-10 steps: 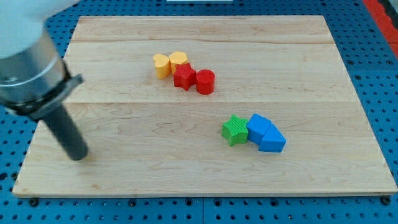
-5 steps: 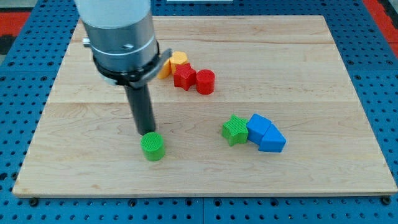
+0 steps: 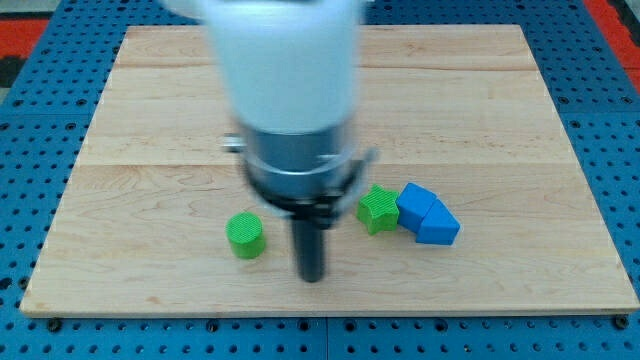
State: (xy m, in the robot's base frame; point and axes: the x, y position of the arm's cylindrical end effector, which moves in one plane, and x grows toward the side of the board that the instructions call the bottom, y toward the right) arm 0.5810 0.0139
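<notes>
My tip (image 3: 313, 276) rests on the wooden board (image 3: 520, 110) near the view's bottom, just right of a green cylinder (image 3: 245, 236) and apart from it. To the tip's upper right sits a green star (image 3: 377, 209), which touches a blue block (image 3: 415, 204) beside a blue wedge-like block (image 3: 437, 226). The arm's blurred body hides the board's middle, so the yellow and red blocks do not show.
The board lies on a blue perforated table (image 3: 30, 150). A red patch (image 3: 20, 35) shows at the view's top left and another (image 3: 615, 20) at the top right.
The arm swept from the view's left to the middle. My tip went from above the green cylinder to its lower right. The cylinder came into view, then stayed put, and the arm now covers the yellow and red blocks.
</notes>
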